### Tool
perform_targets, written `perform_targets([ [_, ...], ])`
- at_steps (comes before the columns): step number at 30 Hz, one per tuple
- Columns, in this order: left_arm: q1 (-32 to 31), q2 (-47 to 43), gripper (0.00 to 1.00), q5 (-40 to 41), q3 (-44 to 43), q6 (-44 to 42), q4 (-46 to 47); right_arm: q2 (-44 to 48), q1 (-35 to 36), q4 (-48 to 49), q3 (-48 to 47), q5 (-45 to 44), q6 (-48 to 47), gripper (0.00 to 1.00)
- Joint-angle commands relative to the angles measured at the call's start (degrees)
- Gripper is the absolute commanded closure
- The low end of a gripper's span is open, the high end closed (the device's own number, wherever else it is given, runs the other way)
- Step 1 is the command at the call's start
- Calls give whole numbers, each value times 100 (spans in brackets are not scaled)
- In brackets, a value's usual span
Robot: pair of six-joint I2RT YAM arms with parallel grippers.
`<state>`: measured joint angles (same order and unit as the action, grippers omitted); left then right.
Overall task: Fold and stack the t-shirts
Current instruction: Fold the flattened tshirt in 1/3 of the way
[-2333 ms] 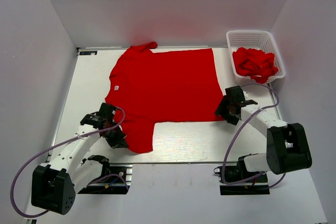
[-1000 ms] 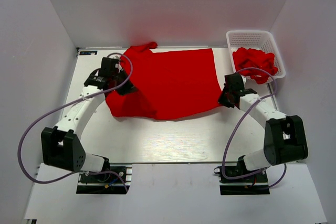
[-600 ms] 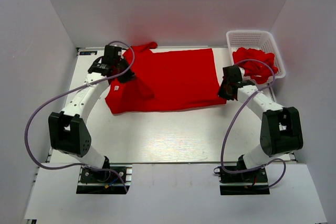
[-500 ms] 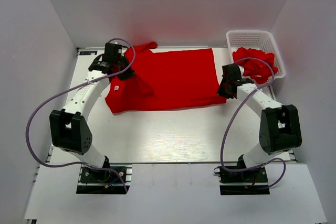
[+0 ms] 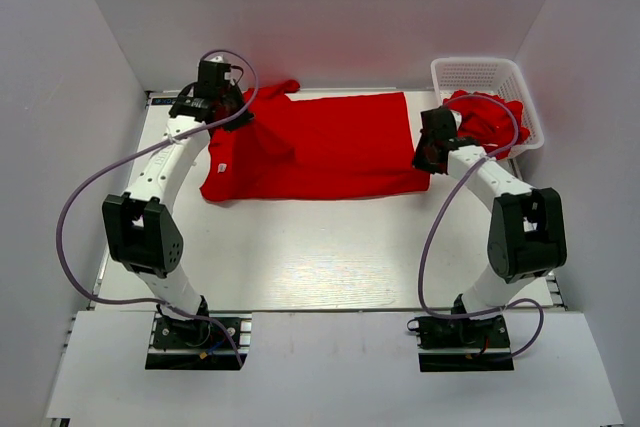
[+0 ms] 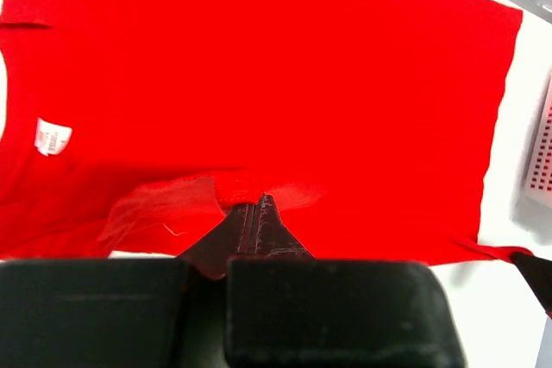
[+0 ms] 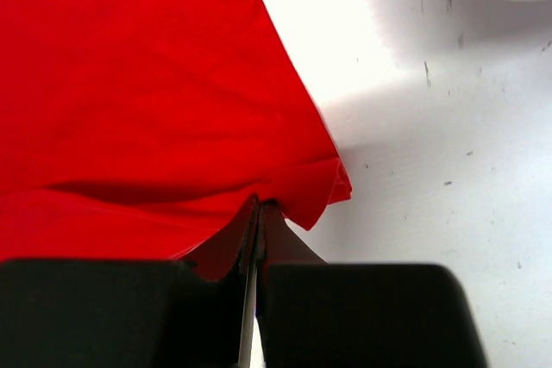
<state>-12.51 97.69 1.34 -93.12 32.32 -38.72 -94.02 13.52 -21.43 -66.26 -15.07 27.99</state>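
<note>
A bright red t-shirt (image 5: pixel 330 147) lies across the back of the white table (image 5: pixel 330 247), its near half doubled over toward the back. My left gripper (image 5: pixel 236 119) sits at the shirt's back left and is shut on a pinch of its cloth (image 6: pixel 257 204). The small white neck label (image 6: pixel 53 136) shows to its left. My right gripper (image 5: pixel 429 158) is at the shirt's right edge, shut on a hem corner (image 7: pixel 259 206). The folded layers (image 7: pixel 129 84) hang from it over the table.
A white mesh basket (image 5: pixel 470 64) stands at the back right, just beyond my right gripper, with more crumpled red shirts (image 5: pixel 490 117) inside. White walls close in the back and both sides. Both arms stretch far out from their bases.
Both grippers have carried the shirt's near edge up and toward the back, folding it over itself. The left one has moved from the front left sleeve to the back left corner.
</note>
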Motion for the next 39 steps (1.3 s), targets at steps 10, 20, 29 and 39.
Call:
perform_targets([
  [10,249,530,100,-343,-452,-673,723,-767,-33,-72,-1046,-119,-461,100],
  [20,302,1963,100,-407,-1717,-1289,552,-1391,-42,-28,-1609,-207,-531,100],
  [29,460,2886,83,-310,-2446,-1570,866,-1734,-42,-19,-1917,-374,-548,98],
  [39,575,2950,0,-187,-3291,-1570,356,-1586,2,-371,-2295,73,-838,10],
])
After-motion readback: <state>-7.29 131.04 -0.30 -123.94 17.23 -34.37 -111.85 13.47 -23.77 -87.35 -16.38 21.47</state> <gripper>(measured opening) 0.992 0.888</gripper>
